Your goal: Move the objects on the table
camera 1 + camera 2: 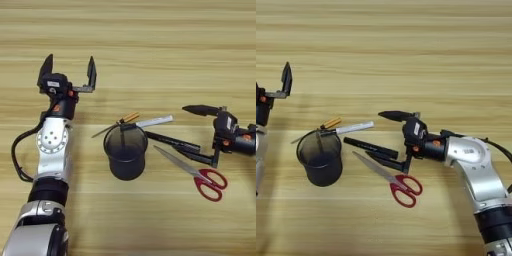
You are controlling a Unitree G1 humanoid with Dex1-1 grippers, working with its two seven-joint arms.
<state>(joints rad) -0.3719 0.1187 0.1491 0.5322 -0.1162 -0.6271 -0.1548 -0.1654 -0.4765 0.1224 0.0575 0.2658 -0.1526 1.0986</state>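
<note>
A black wire-mesh pen cup (pixel 125 152) stands upright near the middle of the table (pixel 150 40). Behind it lie a white pen (pixel 154 121) and a small amber-handled tool (pixel 128 118). A black marker (pixel 370 146) lies to the cup's right, and red-handled scissors (pixel 398 184) lie in front of the marker. My right gripper (pixel 374 134) is open and reaches in from the right, with its fingers astride the marker's right end. My left gripper (pixel 68 70) is open over bare wood behind and left of the cup and holds nothing.
My left arm (pixel 50 165) runs along the left side, close to the cup. My right arm (pixel 481 175) comes in from the lower right. Bare wood stretches across the far half of the table.
</note>
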